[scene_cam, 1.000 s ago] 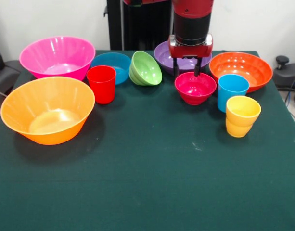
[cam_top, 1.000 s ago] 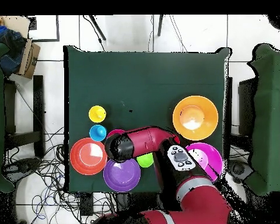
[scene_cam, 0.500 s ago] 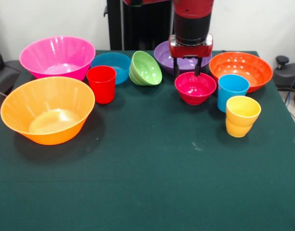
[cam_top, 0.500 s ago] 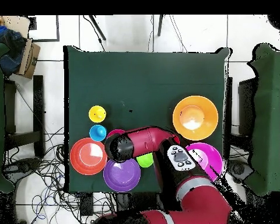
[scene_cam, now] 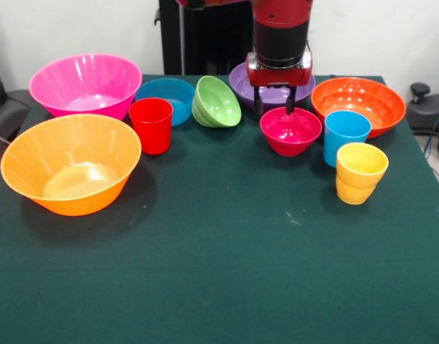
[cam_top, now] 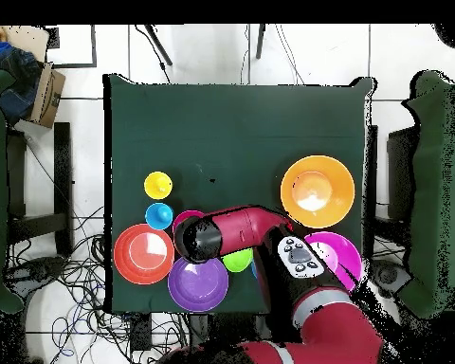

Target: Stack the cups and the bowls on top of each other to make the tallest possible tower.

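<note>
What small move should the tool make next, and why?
Probably lower a little. The open tool hangs just above the left rim of the crimson bowl, one finger over its inside and one to the left of it, so descending would straddle the rim for a grip.

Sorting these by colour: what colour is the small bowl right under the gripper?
Crimson-pink; the small bowl under the gripper shows best in the front view.
</note>
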Controlling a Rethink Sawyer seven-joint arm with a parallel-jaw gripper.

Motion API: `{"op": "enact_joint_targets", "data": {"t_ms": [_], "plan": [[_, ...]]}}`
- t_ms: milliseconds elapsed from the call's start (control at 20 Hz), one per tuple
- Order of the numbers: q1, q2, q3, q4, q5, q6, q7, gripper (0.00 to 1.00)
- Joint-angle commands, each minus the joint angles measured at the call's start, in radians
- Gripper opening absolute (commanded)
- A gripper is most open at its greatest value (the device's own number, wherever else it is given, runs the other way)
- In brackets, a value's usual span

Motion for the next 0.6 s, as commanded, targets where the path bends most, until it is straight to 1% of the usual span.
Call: {"op": "enact_joint_targets", "data": {"t_ms": [50,350,600], "plan": [[-0.025,0.034,0.072,-0.015,-0.013,-0.037,-0.025,1.0],[-0.006,0.042,0.053,-0.04,-0.032,-0.034,-0.02,1.0],[-0.003,0.054,0.049,-0.051,-0.04,-0.037,-0.023,1.0]]}}
